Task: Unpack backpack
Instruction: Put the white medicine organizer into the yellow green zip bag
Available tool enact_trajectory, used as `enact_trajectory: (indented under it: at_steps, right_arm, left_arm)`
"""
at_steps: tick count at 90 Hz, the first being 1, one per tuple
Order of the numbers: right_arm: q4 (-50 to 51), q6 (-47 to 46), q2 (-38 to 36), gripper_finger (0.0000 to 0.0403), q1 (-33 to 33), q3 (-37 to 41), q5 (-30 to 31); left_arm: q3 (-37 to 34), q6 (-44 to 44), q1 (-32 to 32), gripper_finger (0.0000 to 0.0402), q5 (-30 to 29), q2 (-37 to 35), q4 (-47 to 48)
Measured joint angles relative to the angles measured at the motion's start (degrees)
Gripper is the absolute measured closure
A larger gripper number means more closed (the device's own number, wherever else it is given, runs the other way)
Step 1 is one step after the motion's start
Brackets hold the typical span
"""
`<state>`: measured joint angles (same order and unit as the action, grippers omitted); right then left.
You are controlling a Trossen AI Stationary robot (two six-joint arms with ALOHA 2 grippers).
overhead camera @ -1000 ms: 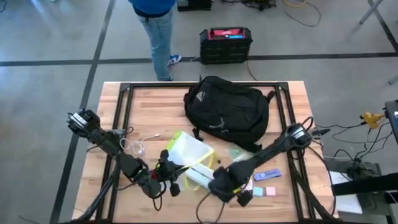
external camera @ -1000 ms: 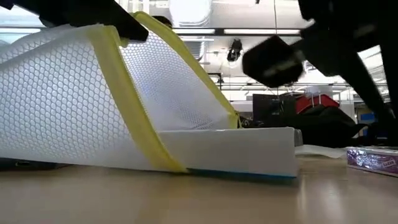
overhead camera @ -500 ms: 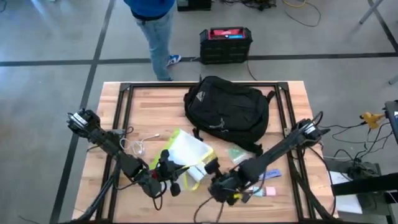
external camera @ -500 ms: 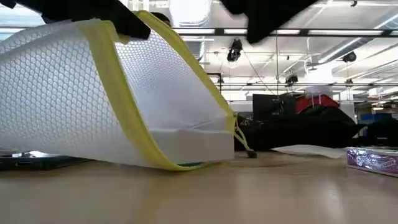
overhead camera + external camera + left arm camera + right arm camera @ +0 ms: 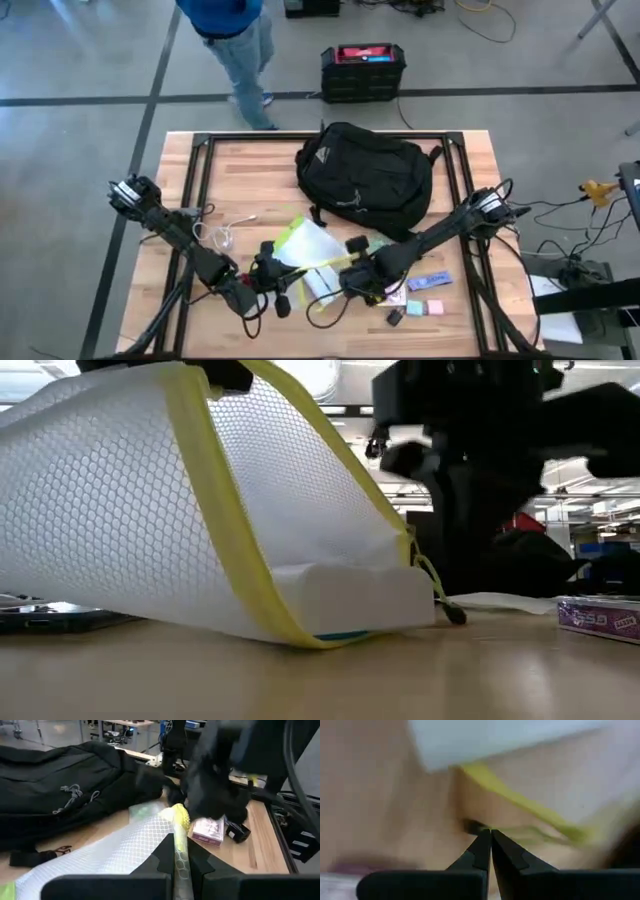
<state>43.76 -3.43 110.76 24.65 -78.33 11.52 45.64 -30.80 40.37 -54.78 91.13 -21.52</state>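
Note:
The black backpack (image 5: 365, 180) lies on the far half of the table, with no gripper on it. In front of it lies a white mesh pouch with yellow trim (image 5: 312, 255), a white box (image 5: 350, 595) inside it. My left gripper (image 5: 280, 278) is shut on the pouch at its near left side. My right gripper (image 5: 352, 270) is shut and hovers low at the pouch's right end, by the yellow cord and dark zip pull (image 5: 452, 613). The blurred right wrist view does not show whether it touches them. My left gripper pinches the pouch's yellow trim (image 5: 180, 851) between its two fingers, which lie along the trim. That edge is raised (image 5: 190, 400), so the mesh stands up like a tent. The pouch's bottom, with the box in it, rests on the table.
On the near right of the table lie a purple box (image 5: 430, 282), small pink and green pads (image 5: 425, 307) and a small black thing (image 5: 395, 317). A white cable (image 5: 225, 232) lies at the left. A person (image 5: 235, 40) and a black box with a red top (image 5: 362, 70) are beyond the far edge.
My right gripper has gone from near the table's front edge toward the far edge and slightly left, up to the pouch's right end. The pouch has been drawn higher and has shifted. The white box, which stuck out past the yellow trim, now sticks out less.

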Motion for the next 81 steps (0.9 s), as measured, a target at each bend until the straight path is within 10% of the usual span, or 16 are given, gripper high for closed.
enact_trajectory:
  at_steps: [21,58,81]
  right_arm:
    - [-25.58,3.59,-0.08,0.0403,0.25,-1.71,-16.51]
    - [-9.7,5.08,-1.4,0.0403,1.06,0.91,-13.19]
    - [-38.86,8.49,2.6,0.0403,1.24,-0.58,-7.42]
  left_arm:
    - [0.86,0.95,-1.12,0.0402,-0.03,-0.04,-0.15]
    - [0.86,0.07,-1.12,0.0402,0.32,-0.07,-0.13]
    - [0.86,-0.76,-1.41,0.0402,0.31,-0.07,-0.96]
